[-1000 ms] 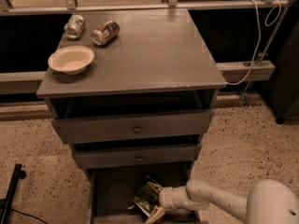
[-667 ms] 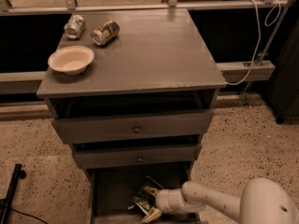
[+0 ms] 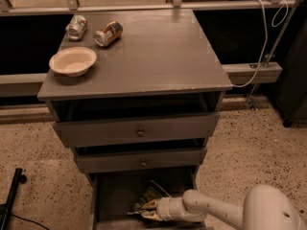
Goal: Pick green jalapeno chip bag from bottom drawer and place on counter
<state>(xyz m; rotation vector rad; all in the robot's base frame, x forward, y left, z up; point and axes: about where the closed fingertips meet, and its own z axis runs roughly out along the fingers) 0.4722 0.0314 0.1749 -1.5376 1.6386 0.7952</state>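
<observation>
The green jalapeno chip bag [image 3: 150,196] lies crumpled inside the open bottom drawer [image 3: 113,198], right of its middle. My gripper [image 3: 147,211] reaches into the drawer from the right on a white arm [image 3: 211,209]. It sits at the bag's front edge, low in the drawer. Its two pale fingers [image 3: 149,204] stand apart, with the bag's lower edge just at them. The counter [image 3: 158,56] is the flat grey top of the cabinet, above all three drawers.
On the counter's left side stand a pale bowl [image 3: 73,61] and two cans lying on their sides [image 3: 76,27] [image 3: 108,33]. The two upper knobbed drawers [image 3: 139,131] [image 3: 142,159] are partly pulled out above the gripper. A black stand [image 3: 12,195] is on the floor at the left.
My gripper has moved a little to the left inside the bottom drawer, closer to the chip bag. The bag and the things on the counter have not moved.
</observation>
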